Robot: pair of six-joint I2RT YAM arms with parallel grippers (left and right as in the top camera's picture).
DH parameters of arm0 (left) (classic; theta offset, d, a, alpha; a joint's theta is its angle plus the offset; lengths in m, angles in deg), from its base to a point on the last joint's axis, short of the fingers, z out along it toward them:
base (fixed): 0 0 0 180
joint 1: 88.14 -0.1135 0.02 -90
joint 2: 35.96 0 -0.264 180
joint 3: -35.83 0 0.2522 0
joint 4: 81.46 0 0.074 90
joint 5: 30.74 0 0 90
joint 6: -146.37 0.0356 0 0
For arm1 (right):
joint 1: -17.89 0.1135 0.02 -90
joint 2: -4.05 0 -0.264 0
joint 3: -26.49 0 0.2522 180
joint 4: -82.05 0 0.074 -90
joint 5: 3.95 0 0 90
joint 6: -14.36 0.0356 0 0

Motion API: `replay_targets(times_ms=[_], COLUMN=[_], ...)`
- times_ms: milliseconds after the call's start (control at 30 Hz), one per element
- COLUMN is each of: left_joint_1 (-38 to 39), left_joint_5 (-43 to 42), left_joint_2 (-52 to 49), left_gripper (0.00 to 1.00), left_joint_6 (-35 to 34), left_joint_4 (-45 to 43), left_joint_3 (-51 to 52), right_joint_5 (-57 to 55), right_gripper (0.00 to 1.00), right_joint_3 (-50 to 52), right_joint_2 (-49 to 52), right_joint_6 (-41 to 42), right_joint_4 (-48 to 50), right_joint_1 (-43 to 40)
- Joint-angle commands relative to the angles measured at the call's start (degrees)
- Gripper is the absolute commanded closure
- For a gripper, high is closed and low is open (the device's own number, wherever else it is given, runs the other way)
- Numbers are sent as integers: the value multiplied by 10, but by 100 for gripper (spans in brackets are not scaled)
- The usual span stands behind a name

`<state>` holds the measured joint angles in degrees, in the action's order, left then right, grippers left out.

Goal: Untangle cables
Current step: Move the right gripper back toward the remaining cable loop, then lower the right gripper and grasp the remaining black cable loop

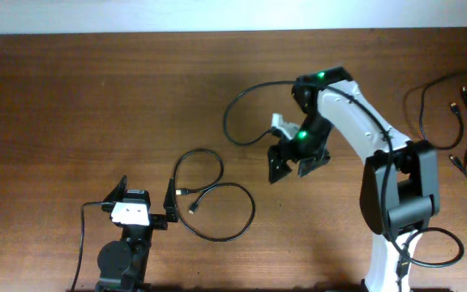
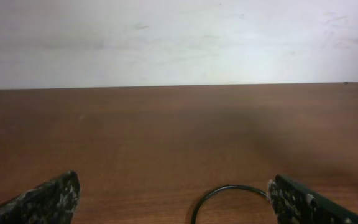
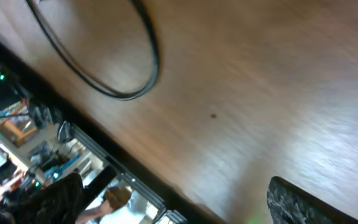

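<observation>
One cable (image 1: 252, 212) lies separated beside the left claw (image 1: 146, 193), further cables (image 1: 459, 122) apparently await sorting at far right — that claw and the right claw (image 1: 292, 172) stand wide, empty.

Brown wood-grain surface (image 1: 96, 97), dull sheen. White wall (image 2: 179, 37) behind far edge. Small dark speck (image 3: 213, 115) on wood. Blurred clutter (image 3: 36, 155) beyond edge, not identifiable.

One looped cable (image 1: 217, 240) lies beside the splayed left end effector (image 1: 147, 193) — other cables (image 1: 422, 113) sprawl far right.
</observation>
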<state>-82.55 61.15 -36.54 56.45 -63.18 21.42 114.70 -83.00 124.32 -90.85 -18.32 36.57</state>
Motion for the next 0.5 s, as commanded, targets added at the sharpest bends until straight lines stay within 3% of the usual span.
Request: replay_targets(times_ms=[0,233,300,467], left_joint_1=[-3,-3,-3,-3], left_joint_5=[-2,-2,-2,-2], left_joint_2=[3,3,3,3], left_gripper=[1,1,1,1], left_joint_6=[9,9,9,9], left_joint_4=[3,3,3,3], left_joint_3=[1,1,1,1], right_joint_5=[27,27,13,-129], right_gripper=[8,17,22,22], right_joint_3=[29,81,103,106], right_joint_2=[-4,-4,-3,-3], right_joint_6=[-4,-1,52,178], right_joint_4=[26,113,176,207], right_joint_1=[40,99,134,172])
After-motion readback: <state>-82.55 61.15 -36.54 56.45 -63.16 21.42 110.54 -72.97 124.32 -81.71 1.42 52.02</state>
